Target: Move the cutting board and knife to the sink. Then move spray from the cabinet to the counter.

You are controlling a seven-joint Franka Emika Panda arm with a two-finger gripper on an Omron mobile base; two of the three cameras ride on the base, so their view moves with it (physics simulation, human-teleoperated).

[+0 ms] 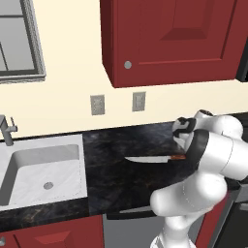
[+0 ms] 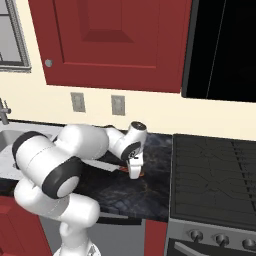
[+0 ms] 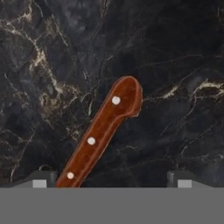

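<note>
While the arm folds forward and down, the hand [image 2: 134, 172] hangs fully open, empty, above the knife [image 1: 151, 158] handle. Its blade lies flat on the black marbled tabletop [image 1: 121, 179], right of the sink [image 1: 41, 169]; the arm hides the handle end. Riveted reddish-brown handle, silver pointed blade.

Knife [image 1: 147, 158] lay flat on black marbled counter [image 1: 121, 181], silver blade pointing toward sink [image 1: 43, 169], reddish-brown riveted handle [image 3: 103, 131] at far end, near stove side. Sink: white basin, round drain, grey faucet, set at counter's left. Red knobbed wall cabinet [image 1: 169, 38] hung above, door closed
</note>
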